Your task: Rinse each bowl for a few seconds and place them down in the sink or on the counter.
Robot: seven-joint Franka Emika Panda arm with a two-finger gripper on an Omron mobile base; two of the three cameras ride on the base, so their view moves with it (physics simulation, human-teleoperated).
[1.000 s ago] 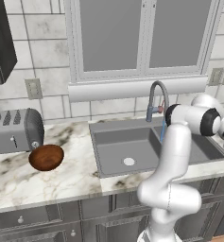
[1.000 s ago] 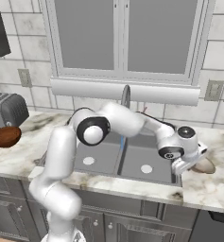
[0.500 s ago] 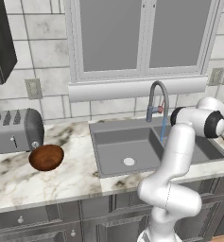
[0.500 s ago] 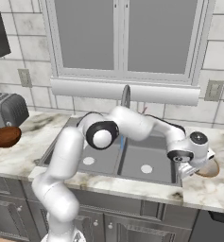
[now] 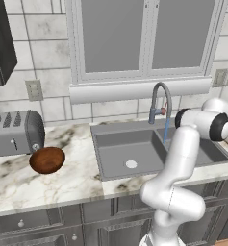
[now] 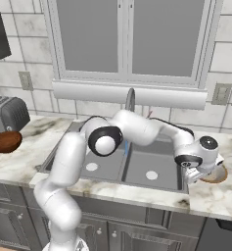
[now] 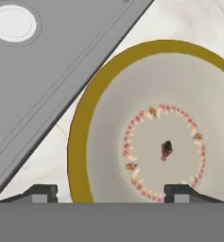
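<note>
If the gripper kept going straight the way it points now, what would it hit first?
Most likely the beige bowl on the counter: the open gripper looks straight down into it, though depth is unclear.

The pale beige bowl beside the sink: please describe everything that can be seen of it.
The shallow pale beige bowl with the mustard-yellow rim sits upright on the white marble counter, just to the right of the grey double-basin sink, close to the sink's edge but not in a basin. Inside it has a ring of small reddish marks around one dark red central mark. It looks glazed, like ceramic. The hand hovers directly over it with its fingers spread wide to either side of the rim nearest the sink, apparently not gripping it.
</note>
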